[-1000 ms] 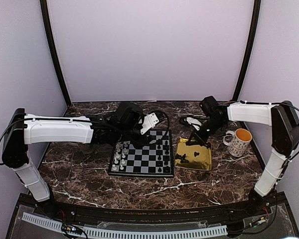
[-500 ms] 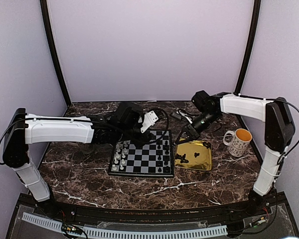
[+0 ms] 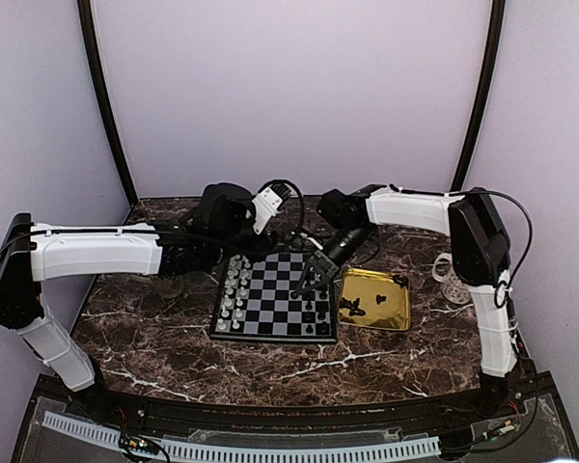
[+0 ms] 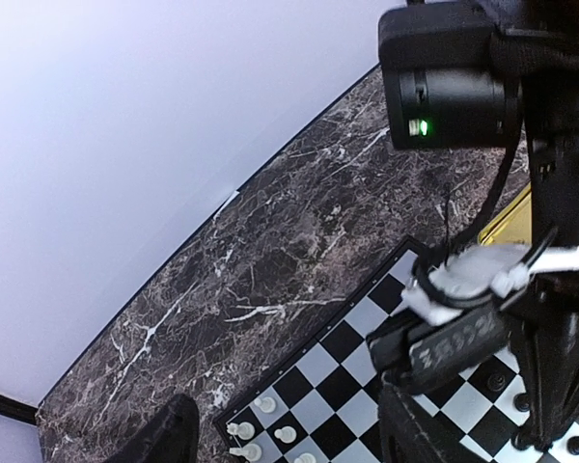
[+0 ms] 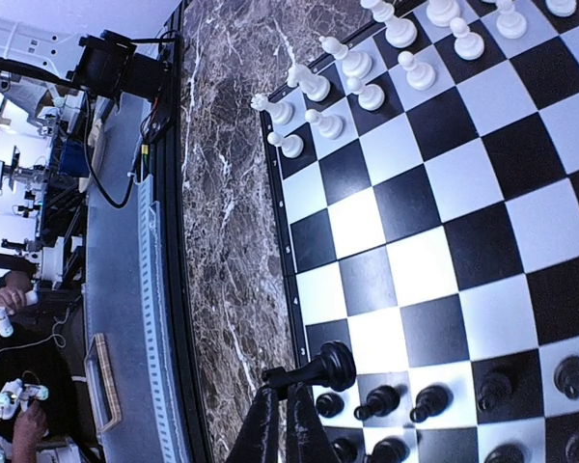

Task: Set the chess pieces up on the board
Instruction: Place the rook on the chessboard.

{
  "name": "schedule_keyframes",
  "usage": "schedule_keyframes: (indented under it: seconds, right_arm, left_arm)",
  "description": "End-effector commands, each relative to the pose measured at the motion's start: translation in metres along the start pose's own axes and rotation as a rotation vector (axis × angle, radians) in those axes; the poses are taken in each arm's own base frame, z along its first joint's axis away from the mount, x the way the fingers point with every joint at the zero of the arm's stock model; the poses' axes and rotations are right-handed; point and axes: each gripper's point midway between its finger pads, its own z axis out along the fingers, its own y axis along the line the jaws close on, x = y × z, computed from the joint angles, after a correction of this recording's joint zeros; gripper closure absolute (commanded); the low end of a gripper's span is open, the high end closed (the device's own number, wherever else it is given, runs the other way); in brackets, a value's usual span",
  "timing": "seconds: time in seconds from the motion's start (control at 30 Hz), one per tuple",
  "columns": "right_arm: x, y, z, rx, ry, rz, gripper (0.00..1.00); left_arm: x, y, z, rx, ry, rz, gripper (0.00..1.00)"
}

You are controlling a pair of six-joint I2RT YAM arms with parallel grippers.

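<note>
The board (image 3: 270,311) lies in the middle of the table. Pale chess pieces (image 3: 234,294) fill its left columns and black chess pieces (image 3: 320,301) stand on its right columns. My right gripper (image 3: 307,282) hovers over the board's right side. In the right wrist view it (image 5: 288,391) is shut on the top of a black piece (image 5: 330,367), held above the near rows by other black pieces (image 5: 405,400). My left gripper (image 3: 234,241) is raised over the board's far left corner, open and empty, its fingers (image 4: 169,432) wide apart above the pale pieces (image 4: 270,429).
A gold tray (image 3: 391,289) right of the board holds a few black pieces (image 3: 357,309). A mug (image 3: 451,278) stands at the far right, partly behind my right arm. In the left wrist view my right arm's gripper (image 4: 463,328) crosses the board (image 4: 352,342).
My right arm has swung left from the gold tray to over the board, carrying a black piece. My left arm has drawn back and up toward the far left.
</note>
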Motion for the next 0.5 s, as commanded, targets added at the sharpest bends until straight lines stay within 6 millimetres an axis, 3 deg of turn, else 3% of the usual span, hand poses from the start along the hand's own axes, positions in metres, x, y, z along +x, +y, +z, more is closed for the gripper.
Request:
schedule_keyframes:
  seconds: [0.0, 0.2, 0.47]
  right_arm:
    - [-0.006, 0.006, 0.020, -0.077, 0.027, 0.059, 0.96]
    - [-0.009, -0.004, 0.040, -0.086, 0.058, 0.087, 0.95]
    - [-0.012, -0.022, 0.047, -0.038, 0.064, 0.113, 0.90]
  left_arm:
    - [-0.013, 0.013, -0.012, -0.048, -0.053, -0.013, 0.34]
    - [-0.013, 0.013, -0.012, -0.049, -0.054, -0.009, 0.34]
    - [-0.013, 0.012, -0.011, -0.041, -0.052, -0.004, 0.34]
